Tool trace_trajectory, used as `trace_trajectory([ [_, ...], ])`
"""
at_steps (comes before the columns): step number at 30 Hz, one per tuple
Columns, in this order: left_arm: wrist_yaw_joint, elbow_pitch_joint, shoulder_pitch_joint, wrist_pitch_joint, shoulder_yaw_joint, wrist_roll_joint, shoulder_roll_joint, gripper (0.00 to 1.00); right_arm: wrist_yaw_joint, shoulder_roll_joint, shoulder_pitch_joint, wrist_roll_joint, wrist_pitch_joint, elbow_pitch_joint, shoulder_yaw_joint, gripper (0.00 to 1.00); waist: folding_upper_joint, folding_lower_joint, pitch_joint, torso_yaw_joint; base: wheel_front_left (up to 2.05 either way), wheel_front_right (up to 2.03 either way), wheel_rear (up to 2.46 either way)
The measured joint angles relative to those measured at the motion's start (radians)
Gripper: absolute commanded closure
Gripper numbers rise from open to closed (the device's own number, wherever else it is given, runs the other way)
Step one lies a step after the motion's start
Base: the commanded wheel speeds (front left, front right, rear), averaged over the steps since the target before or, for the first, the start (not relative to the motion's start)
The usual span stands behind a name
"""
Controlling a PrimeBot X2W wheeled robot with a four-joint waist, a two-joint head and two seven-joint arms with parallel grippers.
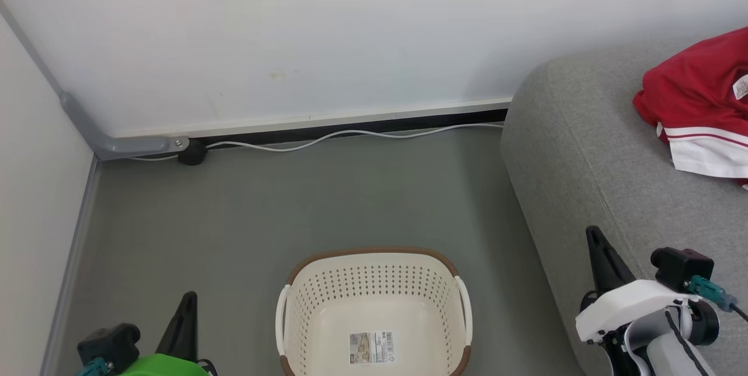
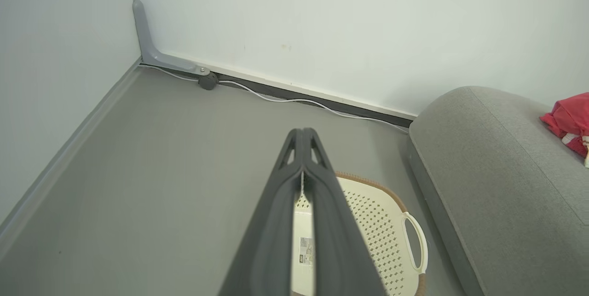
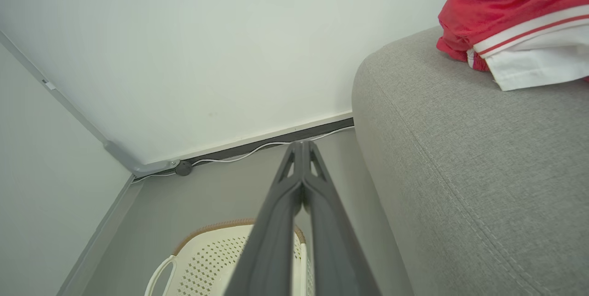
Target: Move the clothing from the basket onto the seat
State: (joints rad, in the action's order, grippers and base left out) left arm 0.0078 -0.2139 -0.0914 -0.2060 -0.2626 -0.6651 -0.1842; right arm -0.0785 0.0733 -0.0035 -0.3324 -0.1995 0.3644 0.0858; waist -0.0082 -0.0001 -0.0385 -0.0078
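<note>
Red white-trimmed clothing (image 1: pixel 695 101) is lying on the grey sofa seat (image 1: pixel 584 159) beyond the right gripper (image 1: pixel 593 231), the cream basket (image 1: pixel 374 282) sitting between it and the left gripper (image 1: pixel 189 295), both pressing their fingers fully together.

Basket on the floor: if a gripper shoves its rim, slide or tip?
Probably slides: the basket holds just a sticker and sits on smooth-looking floor. Likely light and slightly flexible, given its perforated plastic walls. Tipping seems unlikely, since it looks wide and low, though a rim push might rock it.
</note>
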Motion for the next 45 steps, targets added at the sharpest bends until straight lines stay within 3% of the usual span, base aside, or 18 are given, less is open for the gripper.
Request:
trace_trajectory([
  [45,-0.061,-0.028,0.052,0.154,0.163,-0.460,0.067,1.00,-0.018,-0.016,-0.036,-0.634,0.179,-0.020,-0.124,1.00,0.0001,0.0000,0.020,0.003,0.00,0.00,0.00],
])
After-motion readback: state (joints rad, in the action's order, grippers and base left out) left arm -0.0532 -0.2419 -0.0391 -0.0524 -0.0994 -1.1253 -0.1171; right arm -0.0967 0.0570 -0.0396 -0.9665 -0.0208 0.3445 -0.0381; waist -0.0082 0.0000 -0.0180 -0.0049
